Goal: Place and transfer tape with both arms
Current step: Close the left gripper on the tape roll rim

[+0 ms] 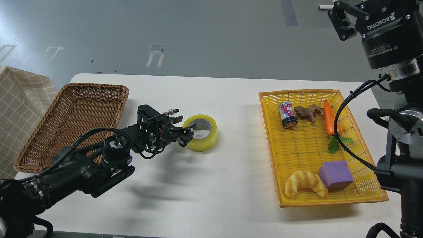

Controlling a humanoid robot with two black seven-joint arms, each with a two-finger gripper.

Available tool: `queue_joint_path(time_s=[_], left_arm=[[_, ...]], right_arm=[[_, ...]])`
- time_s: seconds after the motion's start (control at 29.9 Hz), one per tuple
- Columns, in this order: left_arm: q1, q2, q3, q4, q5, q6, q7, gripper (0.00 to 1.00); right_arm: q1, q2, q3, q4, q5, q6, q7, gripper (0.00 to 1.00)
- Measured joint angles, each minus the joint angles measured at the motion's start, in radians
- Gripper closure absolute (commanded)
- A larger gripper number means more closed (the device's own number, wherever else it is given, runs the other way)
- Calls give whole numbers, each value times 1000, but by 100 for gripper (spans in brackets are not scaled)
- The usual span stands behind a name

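- Brown wicker basket (74,122) far left, on the table (214,185); likely drop target, though I cannot confirm that
- Left gripper (183,129) at the tape (201,132), jaws parted, one finger over the rim and one low at the near wall; nothing held yet
- Tape lies flat mid-table, left of centre; risk: closing off-centre shoves the roll or pinches only one wall, so it tilts on lift
- Yellow basket (317,148) right, with clutter; snag risk
- Right gripper (343,19) raised top right, fingers apart, empty, well apart from the tape
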Motion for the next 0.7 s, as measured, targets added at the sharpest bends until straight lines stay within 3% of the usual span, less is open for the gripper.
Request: queue_joint_path(time_s=[0.37, 0.7], left_arm=[[0, 2, 0, 8, -14, 0, -11, 90], [-31, -1, 0, 16, -65, -14, -33, 92]], right_arm=[[-24, -1, -3, -5, -2, -4, 0, 0], [-40, -1, -2, -5, -2, -5, 2, 0]])
